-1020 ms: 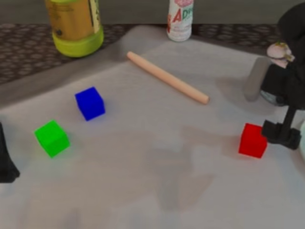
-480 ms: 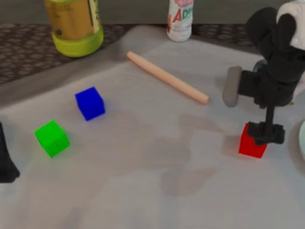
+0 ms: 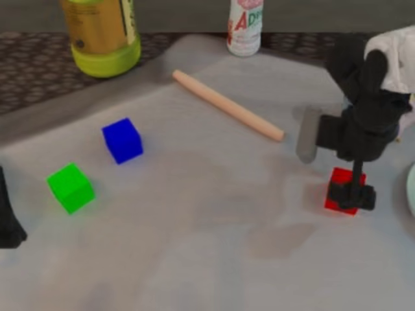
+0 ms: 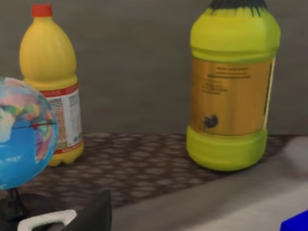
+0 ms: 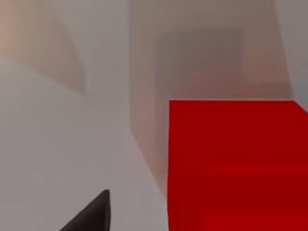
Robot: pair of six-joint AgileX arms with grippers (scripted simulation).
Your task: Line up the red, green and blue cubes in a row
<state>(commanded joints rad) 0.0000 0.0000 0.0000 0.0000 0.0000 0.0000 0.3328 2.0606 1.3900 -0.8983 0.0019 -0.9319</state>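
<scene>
A: What lies around the cubes?

B: A wooden rolling pin (image 3: 227,105) lies slantwise on the table between the two sides. At the far edge stand a big yellow-green jug (image 3: 102,34) and a white bottle with red lettering (image 3: 244,26). The left wrist view adds a yellow bottle with a red cap (image 4: 50,82) and a globe (image 4: 21,132) on the dark patterned mat (image 3: 32,71).

A: Where are the cubes?

B: The red cube (image 3: 338,188) sits at the right, well apart from the others. The blue cube (image 3: 122,140) and the green cube (image 3: 71,187) are near each other at the left, not touching.

A: And the arms?

B: The right gripper (image 3: 351,193) is directly over the red cube, covering part of its top. Whether its fingers are apart or closed, I cannot tell. In the right wrist view the cube fills one corner with a dark fingertip (image 5: 91,216) beside it. The left gripper (image 3: 8,220) is parked at the left edge, its fingers' state not visible.

A: The surface?

B: A pale grey cloth (image 3: 194,246), bare across the middle and near side, so open room lies between red and the other two.
</scene>
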